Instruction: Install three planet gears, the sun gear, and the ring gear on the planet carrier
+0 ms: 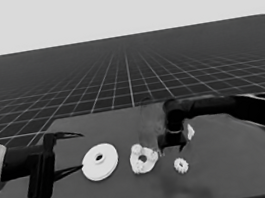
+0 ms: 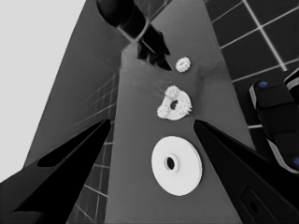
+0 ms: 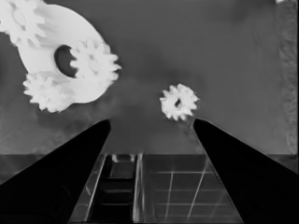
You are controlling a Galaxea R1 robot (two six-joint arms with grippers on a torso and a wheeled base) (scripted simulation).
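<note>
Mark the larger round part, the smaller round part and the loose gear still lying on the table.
larger round part [image 1: 100,161], head view, on its flat face beside the hole.
smaller round part [image 2: 182,99], left wrist view, on bare rim between gears.
loose gear [image 3: 178,101], right wrist view, on its toothed body.

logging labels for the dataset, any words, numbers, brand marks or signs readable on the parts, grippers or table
None: no text, number, brand or sign shows in any view.
The larger round part, the smaller round part with three gears on it, the loose gear and the thin white piece are plain white.
The left gripper, the right gripper and the table carry no marking.
</note>
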